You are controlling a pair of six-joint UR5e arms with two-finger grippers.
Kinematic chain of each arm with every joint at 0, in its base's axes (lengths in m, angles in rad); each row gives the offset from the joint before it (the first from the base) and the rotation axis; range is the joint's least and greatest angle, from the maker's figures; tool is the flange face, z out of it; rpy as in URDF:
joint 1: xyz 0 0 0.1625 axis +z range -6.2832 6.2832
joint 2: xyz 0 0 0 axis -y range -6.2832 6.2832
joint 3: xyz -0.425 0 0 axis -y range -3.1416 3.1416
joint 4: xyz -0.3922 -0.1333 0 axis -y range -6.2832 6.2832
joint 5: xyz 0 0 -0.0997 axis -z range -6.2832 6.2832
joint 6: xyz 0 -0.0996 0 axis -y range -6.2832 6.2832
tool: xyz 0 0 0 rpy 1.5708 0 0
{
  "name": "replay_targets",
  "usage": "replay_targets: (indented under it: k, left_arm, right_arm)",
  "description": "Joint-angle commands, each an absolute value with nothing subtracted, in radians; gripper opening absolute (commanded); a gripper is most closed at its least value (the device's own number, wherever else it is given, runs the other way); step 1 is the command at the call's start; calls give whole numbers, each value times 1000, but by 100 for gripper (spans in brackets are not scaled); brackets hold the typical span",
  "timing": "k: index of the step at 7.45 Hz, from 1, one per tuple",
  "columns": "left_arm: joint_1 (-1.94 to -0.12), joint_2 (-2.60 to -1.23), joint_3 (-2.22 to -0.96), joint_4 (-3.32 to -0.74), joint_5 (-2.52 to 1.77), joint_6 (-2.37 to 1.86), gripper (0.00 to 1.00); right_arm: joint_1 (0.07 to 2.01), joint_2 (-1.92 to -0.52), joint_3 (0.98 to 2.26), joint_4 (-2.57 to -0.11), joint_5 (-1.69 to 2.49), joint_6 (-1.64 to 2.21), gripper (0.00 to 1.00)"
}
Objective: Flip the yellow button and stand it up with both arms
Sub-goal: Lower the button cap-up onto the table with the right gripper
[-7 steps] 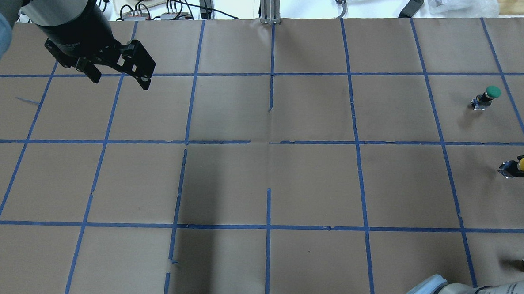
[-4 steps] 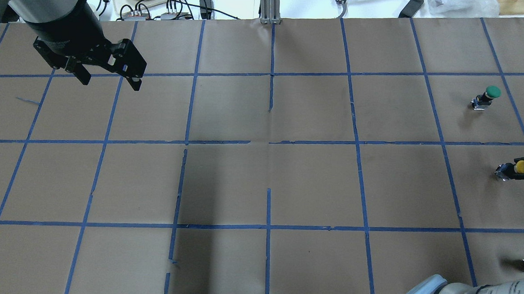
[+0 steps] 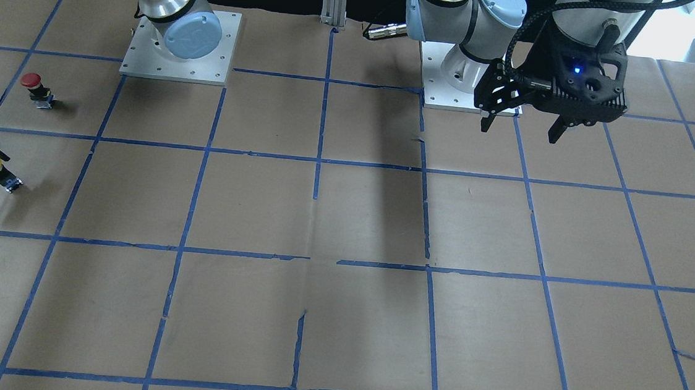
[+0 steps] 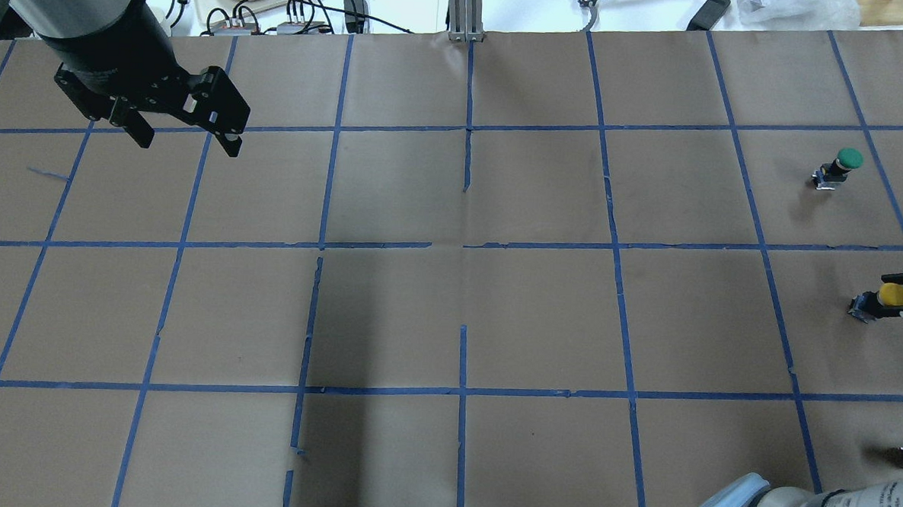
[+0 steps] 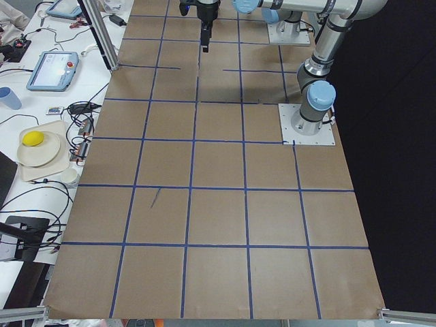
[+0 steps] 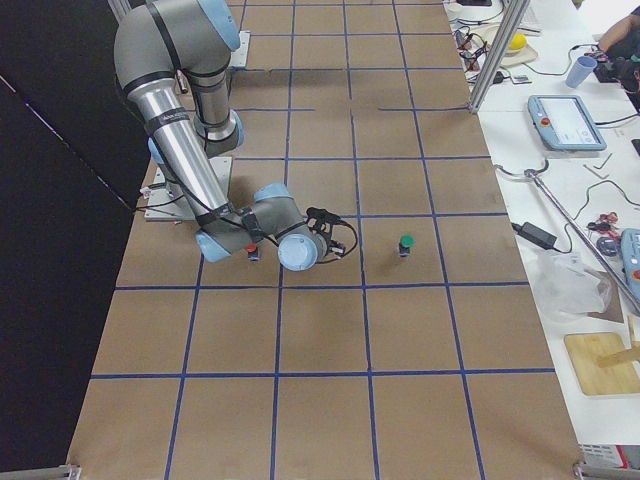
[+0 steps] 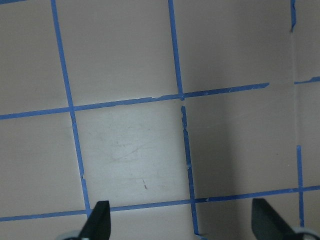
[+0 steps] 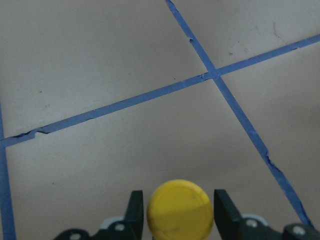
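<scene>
Closest in, our right gripper [image 8: 177,197] is opening around the yellow button [image 8: 179,210], fingers [image 8: 134,210] either side of the cap. The cap faces the palm and the body points outward, low at the right end of the table [image 4: 540,318]. We reckon that leaves the body free for a second grip. Far across, the left gripper [image 4: 188,143] hovers, spread wide, holding nothing. Against a moment ago, button and right gripper sit slightly further inward; the left gripper has drifted outward.
</scene>
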State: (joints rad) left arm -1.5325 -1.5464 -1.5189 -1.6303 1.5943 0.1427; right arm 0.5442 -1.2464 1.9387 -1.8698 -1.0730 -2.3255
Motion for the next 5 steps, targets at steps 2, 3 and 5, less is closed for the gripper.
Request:
replay_targets:
  k: [2,3,5]
  left_arm:
    - [-1532,-1543,-1528,-1631,1594,143,99]
    - [-1532,-1540,-1531,-1631,1594,143,99]
    - [-1534,-1535,-1537,-1631,1594,144,100]
  right_arm:
    - [545,-1253,1937,-1868,-1074,-2228,99]
    - [548,-1264,1933,-1868,-1092,-2144,99]
    - [564,-1328,1884,-1855,-1167,-1928,99]
